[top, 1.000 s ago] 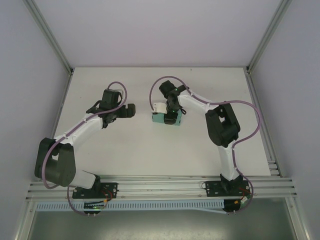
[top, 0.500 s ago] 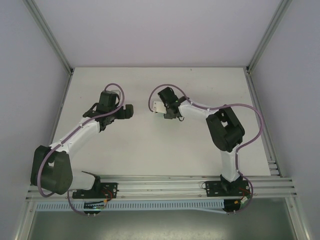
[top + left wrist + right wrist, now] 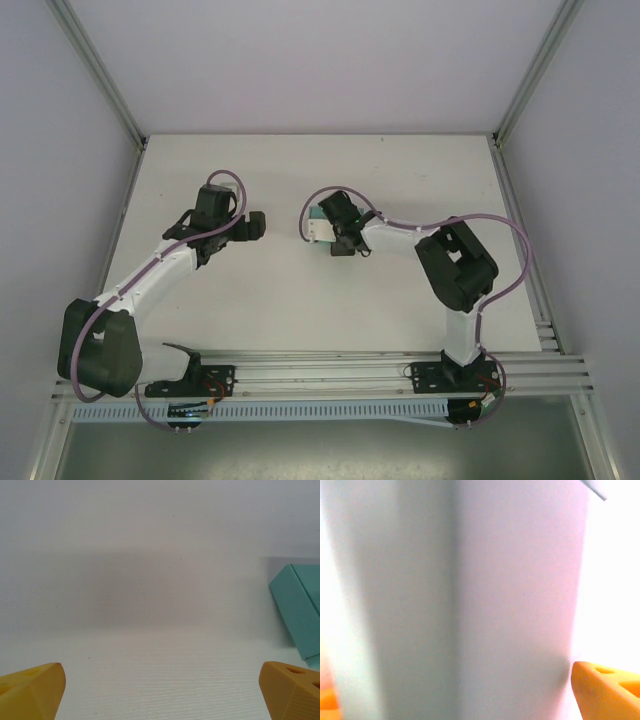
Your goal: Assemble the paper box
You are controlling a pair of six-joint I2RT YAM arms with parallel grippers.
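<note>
Your paper box (image 3: pixel 298 611) lies on the white table (image 3: pixel 300 300), ahead of the left pincer (image 3: pixel 256 223) and off toward the right edge of that wrist's view, clear of its fingers. There you see a teal folded corner with a crease across its upper face, and the rest is cut off by the frame. From overhead, the box sits under the tip of the right pincer (image 3: pixel 328 228) and is mostly covered by it. A pale patch with a sliver of teal shows at the tip, on the side facing the left pincer. In its own wrist view, the right pincer's orange fingertips (image 3: pixel 606 690) stand at opposite bottom corners, so the jaws are wide apart. The surface between them is pale, close and blurred, so you cannot tell what it is or whether the fingers touch the box. The left pincer hovers over bare table with its yellow fingertips (image 3: pixel 30 692) spread fully apart and nothing between them. The two pincers point roughly toward each other, with the box at the right one's end of the gap.
</note>
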